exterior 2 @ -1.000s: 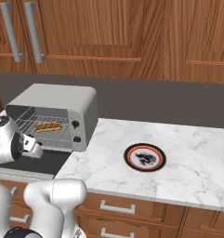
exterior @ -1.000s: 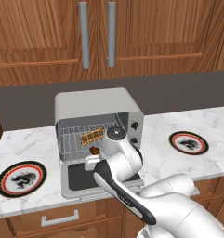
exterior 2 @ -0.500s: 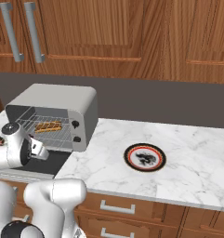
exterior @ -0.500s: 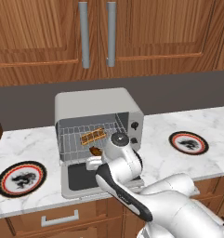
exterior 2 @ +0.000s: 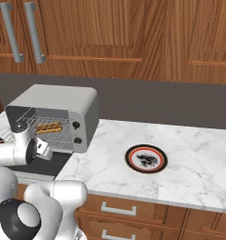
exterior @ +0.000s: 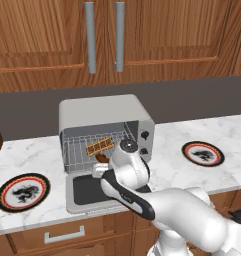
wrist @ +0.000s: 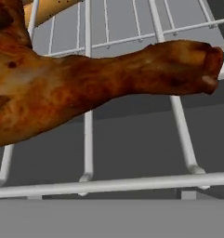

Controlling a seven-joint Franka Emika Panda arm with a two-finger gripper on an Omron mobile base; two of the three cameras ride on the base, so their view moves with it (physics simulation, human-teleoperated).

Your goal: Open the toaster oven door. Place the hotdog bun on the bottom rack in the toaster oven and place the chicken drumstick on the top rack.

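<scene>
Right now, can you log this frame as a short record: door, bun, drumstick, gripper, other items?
toaster oven door: open, lying flat in front of the toaster oven
hotdog bun: on a wire rack inside
chicken drumstick: held in the gripper, at the oven's front
gripper: closed on the chicken drumstick
plates: on the marble counter

glossy white rounded arm [exterior: 192, 215], dark joints
</scene>
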